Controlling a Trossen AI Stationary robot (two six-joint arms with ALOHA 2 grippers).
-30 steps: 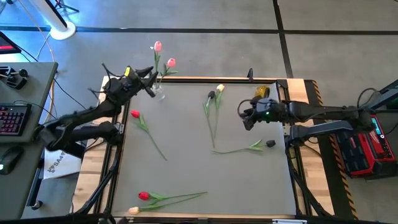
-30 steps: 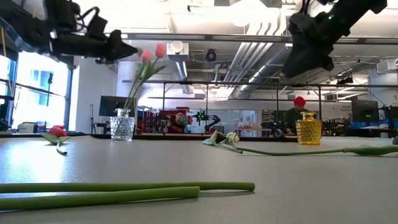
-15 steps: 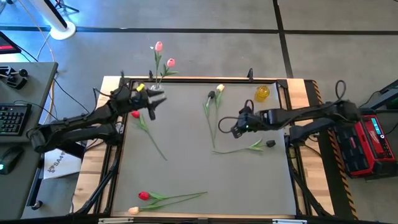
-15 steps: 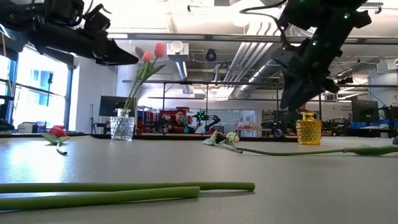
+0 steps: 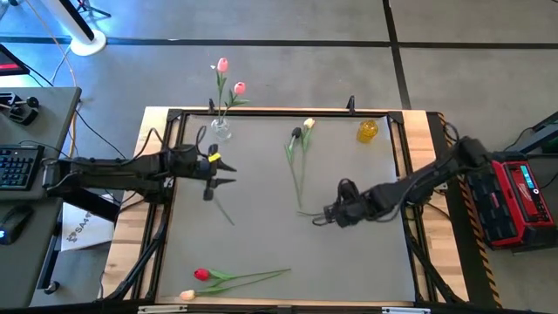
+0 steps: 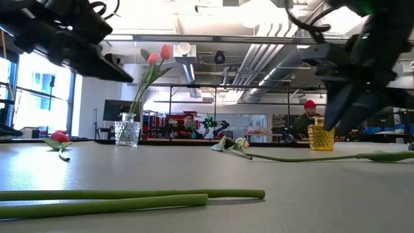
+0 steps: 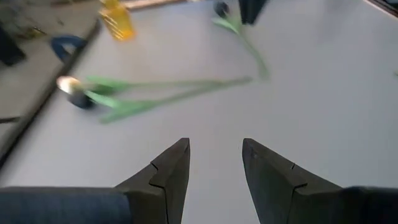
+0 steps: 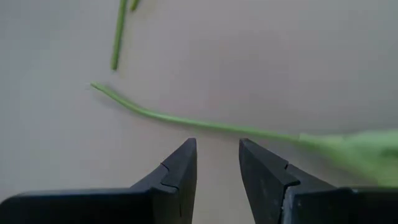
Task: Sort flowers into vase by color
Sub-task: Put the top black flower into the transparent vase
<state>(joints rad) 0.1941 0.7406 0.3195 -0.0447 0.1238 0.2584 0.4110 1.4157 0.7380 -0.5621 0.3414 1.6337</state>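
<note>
Two pink tulips [image 5: 221, 65] stand in a clear vase [image 5: 221, 131] at the table's far left. A yellow vase [image 5: 367, 131] stands at the far right. A cream tulip [image 5: 307, 125] and a dark one [image 5: 296, 133] lie between them. My left gripper [image 5: 214, 172] hovers open over a red tulip [image 6: 59, 137], whose stem [image 5: 223, 212] shows. My right gripper [image 8: 217, 165], open, is low over the stem [image 8: 186, 120] of another lying tulip, and that arm hides its head. A red tulip [image 5: 201, 275] and a cream one [image 5: 187, 296] lie near the near edge.
The grey table top has a wooden frame [image 5: 418, 131] around it. A desk with a keyboard [image 5: 17, 166] stands to the left and a red case [image 5: 514, 201] to the right. Bare mat lies in the middle [image 5: 261, 235]. People show in the room beyond [image 6: 312, 110].
My left gripper has moved from beside the clear vase toward the near edge and down, over the red tulip on the left. My right gripper has swung from near the yellow vase toward the near edge and left, dropping low over a lying stem. No flower has moved.
</note>
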